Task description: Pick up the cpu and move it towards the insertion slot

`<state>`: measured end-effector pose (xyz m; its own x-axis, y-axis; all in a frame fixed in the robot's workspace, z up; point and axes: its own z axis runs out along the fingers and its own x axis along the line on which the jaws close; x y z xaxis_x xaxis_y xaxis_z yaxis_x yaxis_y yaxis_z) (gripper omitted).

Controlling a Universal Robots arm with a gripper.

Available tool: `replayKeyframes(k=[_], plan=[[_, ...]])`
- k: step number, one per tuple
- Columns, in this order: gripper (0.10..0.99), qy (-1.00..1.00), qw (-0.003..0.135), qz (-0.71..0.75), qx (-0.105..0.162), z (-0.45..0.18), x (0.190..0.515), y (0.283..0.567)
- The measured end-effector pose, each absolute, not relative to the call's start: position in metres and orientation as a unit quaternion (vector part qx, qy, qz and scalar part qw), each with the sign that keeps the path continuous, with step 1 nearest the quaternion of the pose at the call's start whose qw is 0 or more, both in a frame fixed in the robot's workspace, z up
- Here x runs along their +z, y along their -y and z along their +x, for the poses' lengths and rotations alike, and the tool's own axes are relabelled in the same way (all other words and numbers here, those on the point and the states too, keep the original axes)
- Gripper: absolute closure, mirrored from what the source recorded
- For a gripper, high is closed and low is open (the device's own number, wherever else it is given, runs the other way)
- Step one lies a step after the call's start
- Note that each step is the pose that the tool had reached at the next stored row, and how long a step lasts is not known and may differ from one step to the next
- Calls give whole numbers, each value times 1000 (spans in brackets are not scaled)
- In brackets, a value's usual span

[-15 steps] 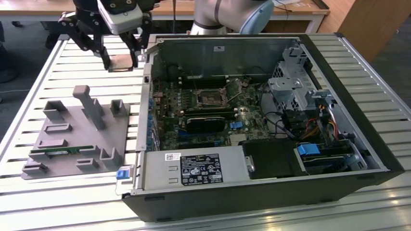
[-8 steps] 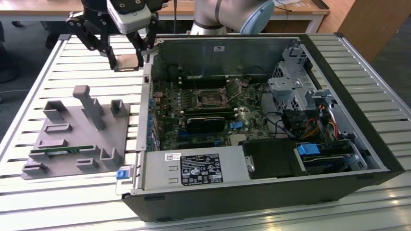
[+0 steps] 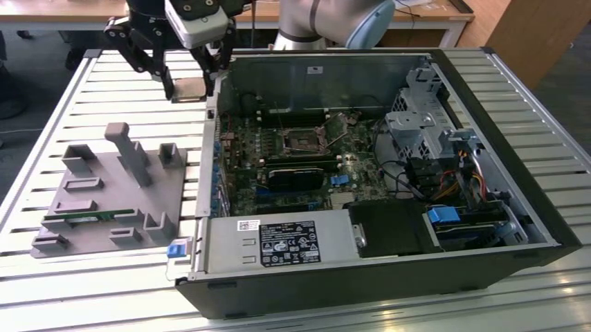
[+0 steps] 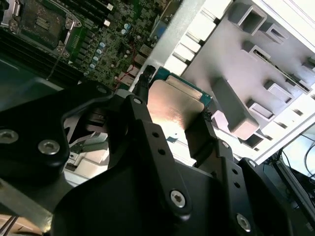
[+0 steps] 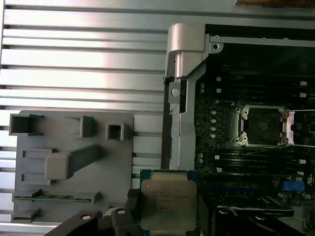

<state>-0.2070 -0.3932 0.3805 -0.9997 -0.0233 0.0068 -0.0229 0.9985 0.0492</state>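
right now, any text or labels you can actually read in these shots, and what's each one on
None can be read.
cpu, held in the gripper: faint lines of print on its metal top, too blurred.
White-and-black label on the power supply: print and symbols, too small.
Small white sticker beside it: too small.
White sticker on the case's back wall: too small.

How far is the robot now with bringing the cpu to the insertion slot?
Picked up: the gripper holds the cpu between its jaws, lifted clear of the grey fixture. In hand: the carry, with the cpu above the slatted table, just outside the computer case. Left: reaching the insertion slot on the motherboard, whose centre is bare.
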Motion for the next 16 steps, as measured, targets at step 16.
replayKeyframes(k=[16], plan=[[541, 1000, 4, 12, -25, -189, 380, 393]])
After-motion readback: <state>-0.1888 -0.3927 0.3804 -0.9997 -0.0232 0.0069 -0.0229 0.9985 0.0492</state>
